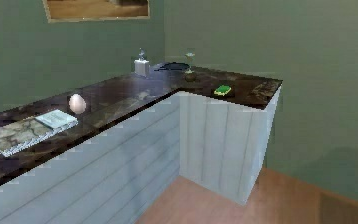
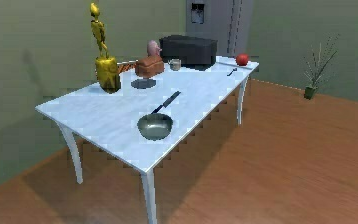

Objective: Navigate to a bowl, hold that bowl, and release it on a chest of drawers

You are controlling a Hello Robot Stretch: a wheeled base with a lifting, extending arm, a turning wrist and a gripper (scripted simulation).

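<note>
A long white four-legged table [image 2: 97,112] is seen out on the arm's side, and the hunt for the bowl is judged to be the step in hand. The likeliest candidate is a deep grey-green round bowl [image 2: 142,84], lying on the tabletop near the table's front edge. Just behind it a knife with a dark handle is noted, and the flat grey disc farther back should not be taken for the target. A gilded standing statue [image 2: 98,28], a reddish-brown boxy item [image 2: 150,66], a black microwave oven [image 2: 187,50] and a small red round fruit [image 2: 243,60] are ranged along the far side.

Ahead, a dark speckled L-shaped countertop on pale blue panelled fronts [image 1: 137,95] is presented, with a pale egg-shaped object [image 1: 77,103] and a small green item [image 1: 222,90] on it. No chest of drawers is made out with confidence.

The claw's state cannot be told at this moment.

For a clean approach, the base is best brought alongside the table until the grey-green bowl is lined up with the arm's reach. The table legs should be kept clear of the wheels. The knife lying behind the bowl should be avoided.
</note>
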